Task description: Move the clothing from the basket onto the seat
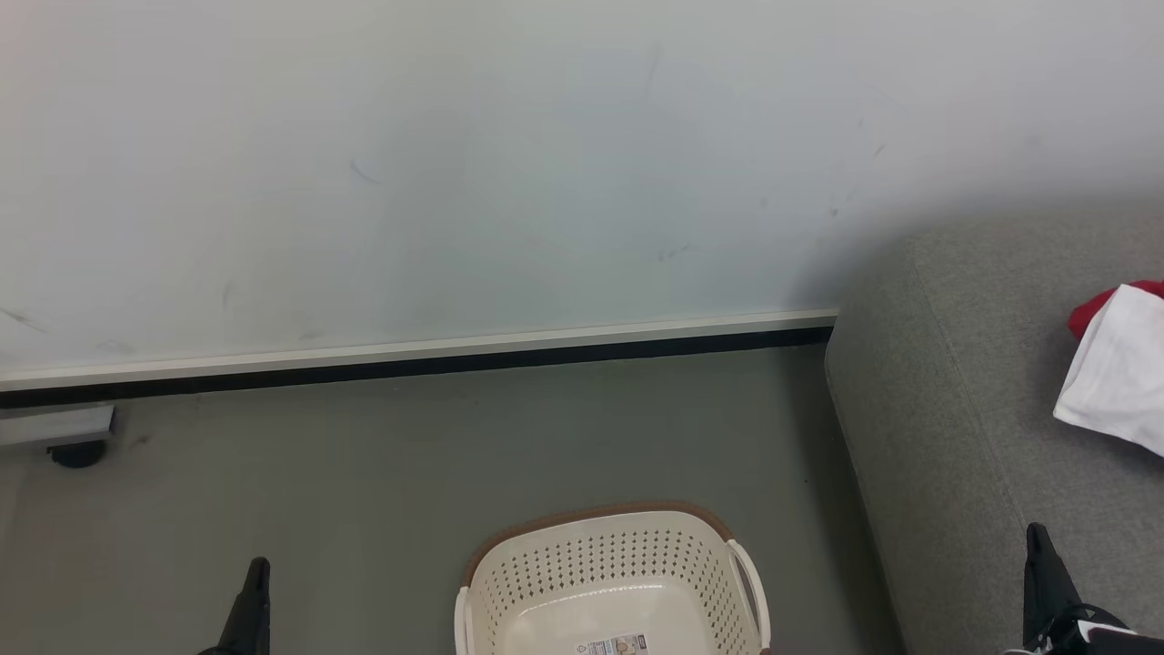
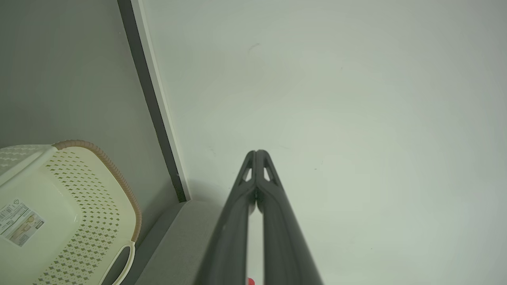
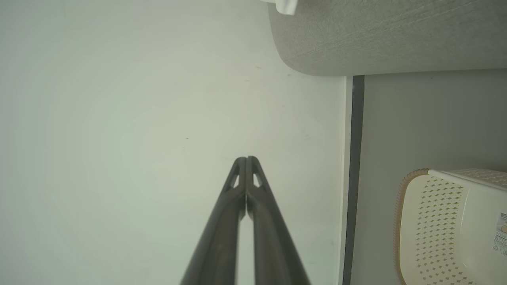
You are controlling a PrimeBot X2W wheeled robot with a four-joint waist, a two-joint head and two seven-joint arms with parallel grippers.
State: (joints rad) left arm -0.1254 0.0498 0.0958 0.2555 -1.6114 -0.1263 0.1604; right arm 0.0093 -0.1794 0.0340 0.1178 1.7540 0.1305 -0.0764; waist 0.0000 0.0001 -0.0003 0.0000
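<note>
- Left gripper (image 2: 256, 152): its two dark fingers were pressed together tip to tip, with nothing held between them; in the head view it rose at 8 o'clock over the floor (image 1: 382, 473), well apart from the basket.
- Right gripper (image 3: 246, 159): closed the same way, tips meeting, gripping nothing; in the head view it stood at 4 o'clock, in front of the seat's side.
- Basket (image 1: 611, 569): stood upright on the floor at 6 o'clock in the head view, cut off by the bottom edge; its brown rim faced the wall; a paper label (image 1: 614, 647) lay stuck on its pale bottom.
- Seat (image 1: 973, 391): grey, at 3 to 4 o'clock; its rounded corner was close to the wall; a strip of floor lay between it and the basket.
- Clothing (image 1: 1117, 377): lay on the seat at 3 o'clock, cut by the right edge; a white cloth part was on top; a bit of red showed at its 12 o'clock side.
- Wall (image 1: 546, 164): pale and scuffed, at 12 o'clock; a dark skirting (image 1: 409, 366) ran along its foot; a black caster (image 1: 77, 452) sat near 9 o'clock.
</note>
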